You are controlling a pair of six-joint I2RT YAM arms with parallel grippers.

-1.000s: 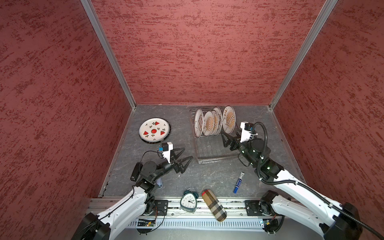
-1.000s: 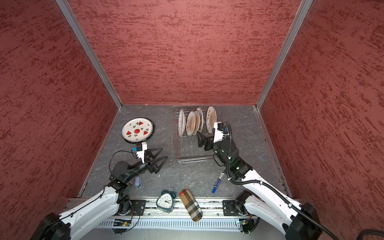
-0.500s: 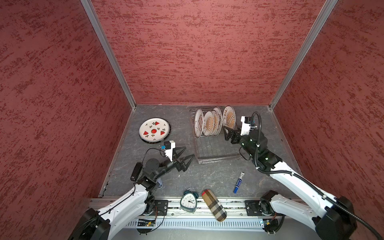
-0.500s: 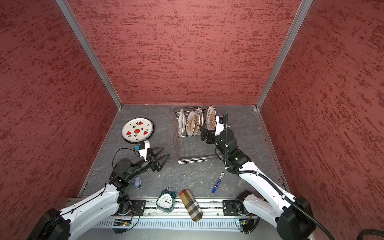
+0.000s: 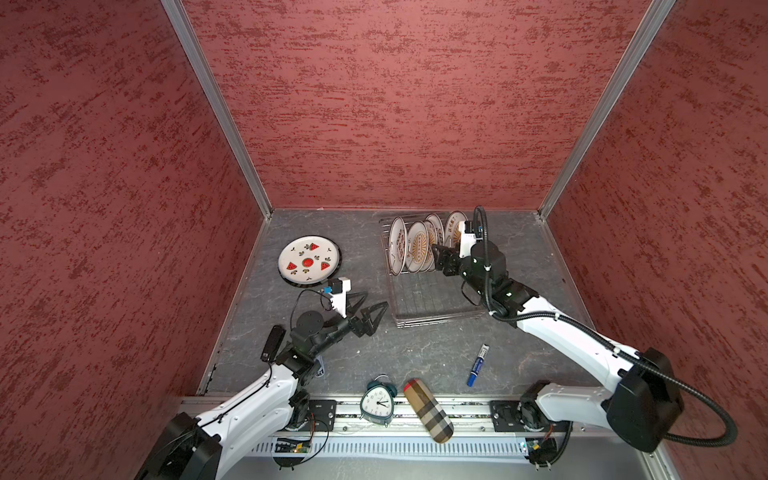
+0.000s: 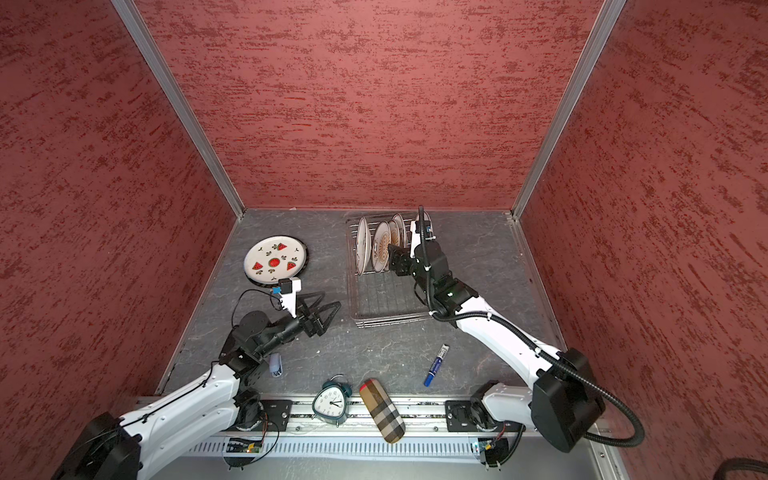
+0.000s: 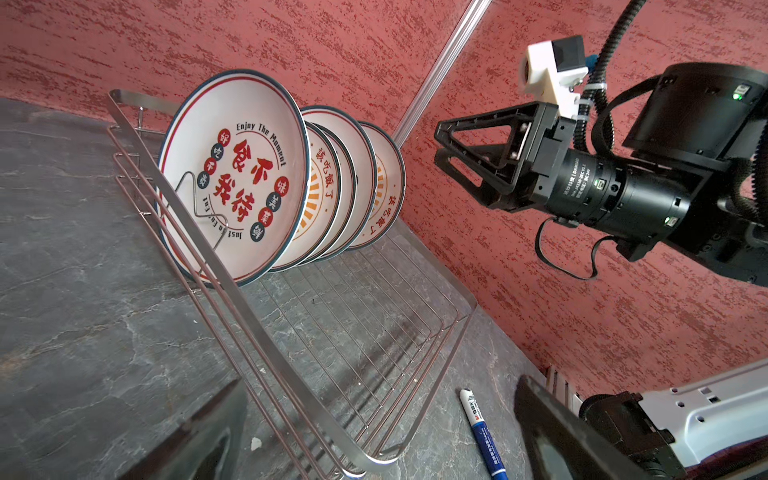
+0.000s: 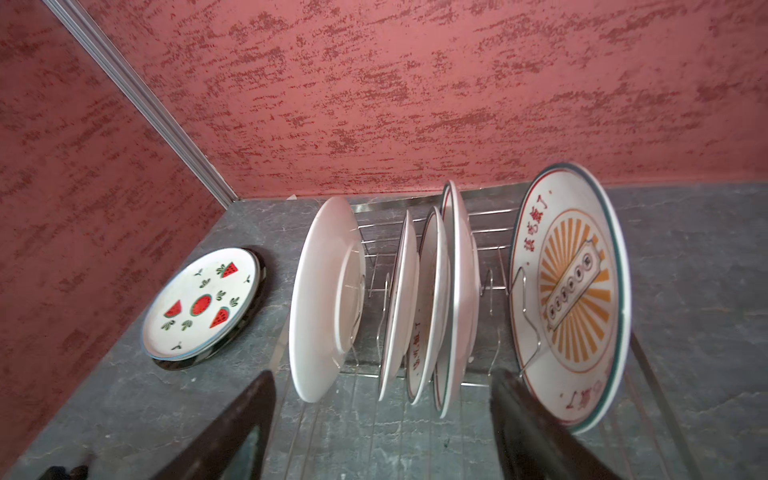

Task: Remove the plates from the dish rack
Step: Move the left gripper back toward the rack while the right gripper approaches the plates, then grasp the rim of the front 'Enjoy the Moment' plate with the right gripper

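Dish rack (image 5: pixel 432 321) sits at 1 o'clock on the tabletop (image 5: pixel 415 353), long side running 12 to 6. A row of plates (image 5: pixel 419 251) stands upright across its 12 o'clock end. Watermelon plate (image 5: pixel 308 262) is at 10 o'clock, flat on top of other plates, well apart from the rack. Left claw (image 5: pixel 376 299) is between the two, just beside the rack's 7 o'clock corner. Right claw (image 5: pixel 437 259) is over the rack, at the row's 5 o'clock side. Marker (image 5: pixel 478 365) lies at 5 o'clock, near the rack's 6 o'clock edge. Alarm clock (image 5: pixel 376 402) and plaid case (image 5: pixel 428 410) are at 6 o'clock on the front rail (image 5: pixel 469 411), clock just beside the case at its 9 o'clock.
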